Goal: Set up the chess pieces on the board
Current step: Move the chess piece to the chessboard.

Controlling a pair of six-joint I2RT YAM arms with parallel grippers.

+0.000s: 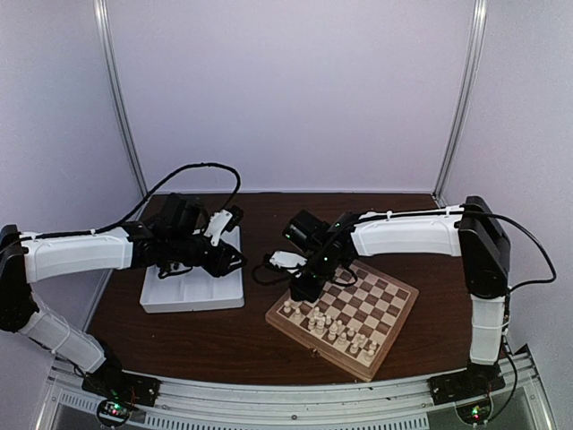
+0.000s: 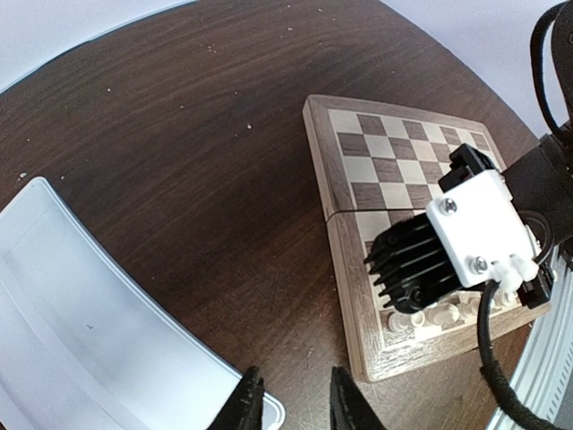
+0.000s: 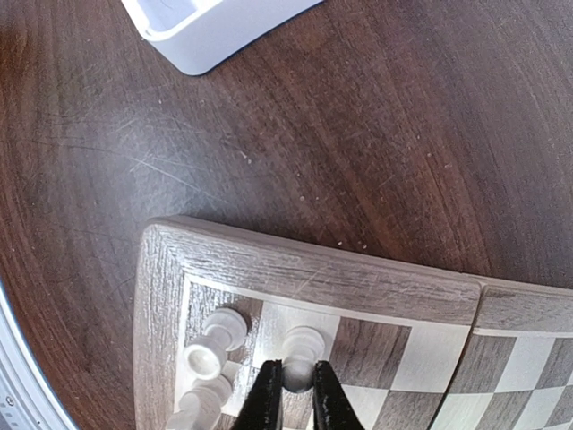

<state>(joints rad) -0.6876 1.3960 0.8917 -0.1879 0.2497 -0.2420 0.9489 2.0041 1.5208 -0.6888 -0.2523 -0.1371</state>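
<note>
The right claw (image 3: pixel 296 369) is opening around a cream-white piece (image 3: pixel 303 345) at the left corner of the board (image 3: pixel 313 269). Two other white pieces (image 3: pixel 219 331) stand just beside it. The left claw (image 2: pixel 295 385) hangs at the right edge of the white tray (image 2: pixel 81 305), well apart from the board, its fingers apart and nothing between them.

Hazards:
- If the piece straddles a square boundary, release may leave it misplaced.
- An uneven opening may tip it.
- Sideways travel on withdrawal may topple the other white pieces.
</note>
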